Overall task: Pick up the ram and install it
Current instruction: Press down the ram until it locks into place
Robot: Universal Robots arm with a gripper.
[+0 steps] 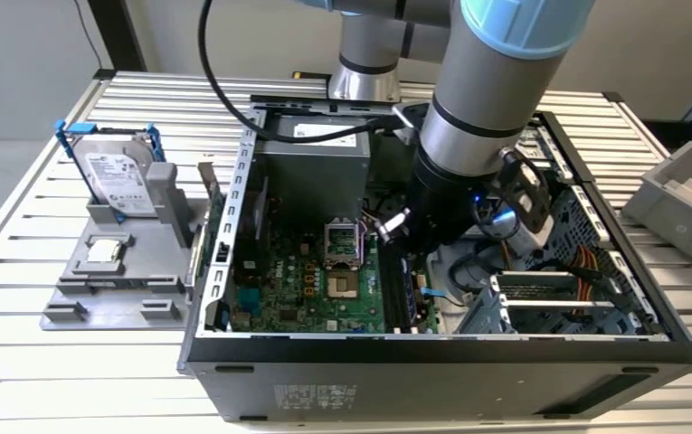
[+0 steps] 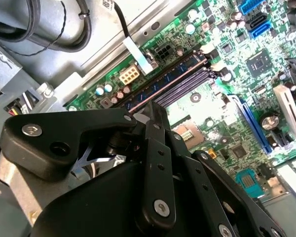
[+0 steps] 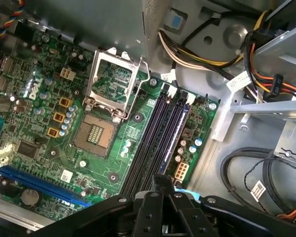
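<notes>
Four long slots (image 3: 160,131) run side by side on the motherboard (image 3: 113,143), and the ram (image 2: 170,76) stands on edge in the outermost one, nearest the case wall. I judge it is placed that way because the stick can only go in edge-down along a slot. It looks thin and blue, with a row of dark chips along its face. My hand (image 2: 155,109) is low inside the computer case (image 1: 442,362), near the centre of the exterior view, fingers drawn narrow right over the ram's middle. Whether they pinch it I cannot tell.
</notes>
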